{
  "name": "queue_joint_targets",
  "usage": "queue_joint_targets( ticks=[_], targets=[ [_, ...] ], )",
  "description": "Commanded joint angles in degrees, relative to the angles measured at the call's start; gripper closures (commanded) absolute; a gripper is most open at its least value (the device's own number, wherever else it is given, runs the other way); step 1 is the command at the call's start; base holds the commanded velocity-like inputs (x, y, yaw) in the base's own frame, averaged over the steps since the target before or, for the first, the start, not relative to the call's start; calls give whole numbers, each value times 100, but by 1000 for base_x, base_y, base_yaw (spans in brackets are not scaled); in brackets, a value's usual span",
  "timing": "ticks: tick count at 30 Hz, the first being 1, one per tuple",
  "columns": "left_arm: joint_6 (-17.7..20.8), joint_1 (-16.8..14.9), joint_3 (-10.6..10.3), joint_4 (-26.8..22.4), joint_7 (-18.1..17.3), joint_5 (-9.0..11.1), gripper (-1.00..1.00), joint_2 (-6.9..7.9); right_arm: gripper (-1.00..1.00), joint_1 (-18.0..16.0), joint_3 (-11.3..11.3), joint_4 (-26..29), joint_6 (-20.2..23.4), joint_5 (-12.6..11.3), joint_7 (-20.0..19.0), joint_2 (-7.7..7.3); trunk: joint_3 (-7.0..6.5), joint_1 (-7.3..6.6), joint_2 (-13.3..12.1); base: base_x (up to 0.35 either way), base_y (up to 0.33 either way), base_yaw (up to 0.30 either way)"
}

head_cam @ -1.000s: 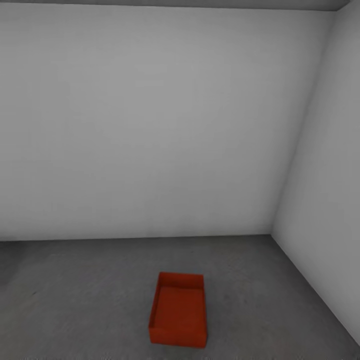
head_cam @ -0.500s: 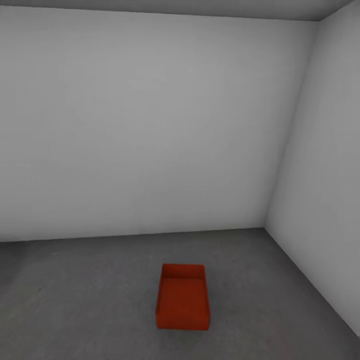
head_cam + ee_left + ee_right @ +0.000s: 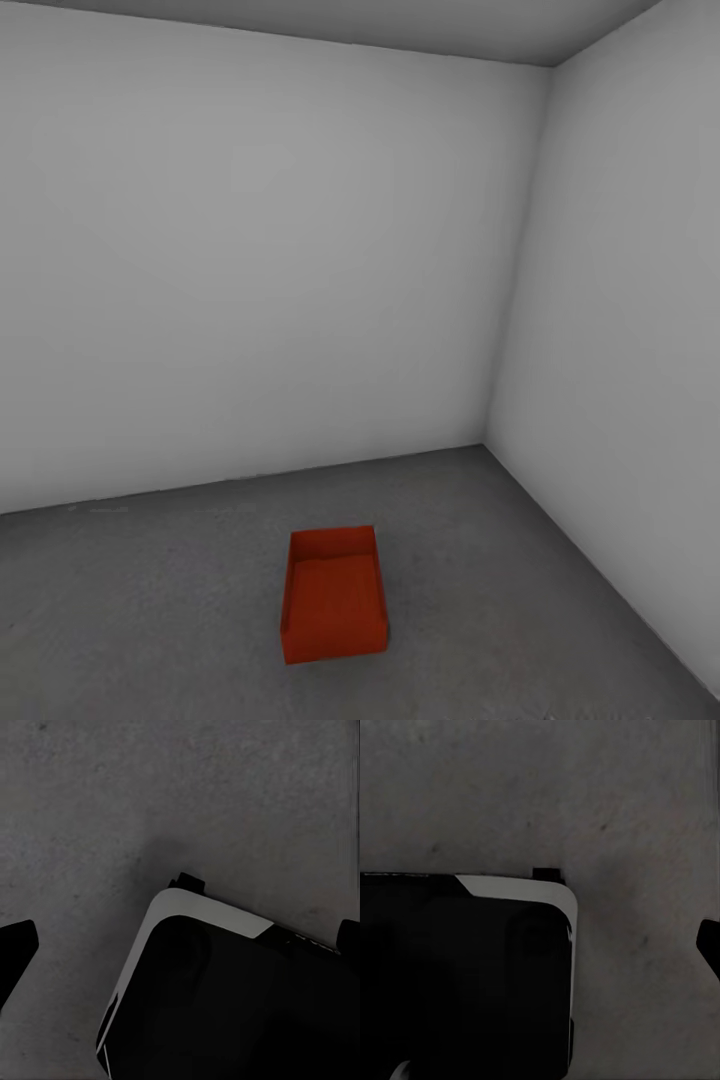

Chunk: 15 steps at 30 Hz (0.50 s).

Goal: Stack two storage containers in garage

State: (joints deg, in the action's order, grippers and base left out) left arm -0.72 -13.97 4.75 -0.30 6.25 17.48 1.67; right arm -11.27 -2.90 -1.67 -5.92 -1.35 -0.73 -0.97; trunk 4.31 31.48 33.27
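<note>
Garage corner, seen from your head camera: one orange-red rectangular lidless storage container [image 3: 334, 607] sits on the dark grey mottled concrete floor [image 3: 520, 560], near the plain white walls [image 3: 250, 270]. Your wrist cameras look down past the robot's black, white-edged base [image 3: 225, 997]; neither gripper's state can be told.

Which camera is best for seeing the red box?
The head view: the whole storage container sits open on the grey floor near the white wall corner. Both wrist views look down at floor and the robot's dark base.

No legible text or markings anywhere, seemingly.
</note>
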Motion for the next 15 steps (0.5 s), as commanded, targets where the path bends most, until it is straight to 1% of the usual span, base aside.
queue_joint_targets(
  ticks=[1, 15],
  targets=[
    [-7, -3, 44, 0, 8, 1, -100, 0, -100, -10, -28, -18, -34, -15, -10, 0, 5, 2, 9, -1, 0, -272],
    [-8, -3, 44, 3, 8, 1, -100, 0, -100, -13, -26, -18, -33, -15, -15, 0, -70, 2, 9, 0, 0, -268]
  ],
)
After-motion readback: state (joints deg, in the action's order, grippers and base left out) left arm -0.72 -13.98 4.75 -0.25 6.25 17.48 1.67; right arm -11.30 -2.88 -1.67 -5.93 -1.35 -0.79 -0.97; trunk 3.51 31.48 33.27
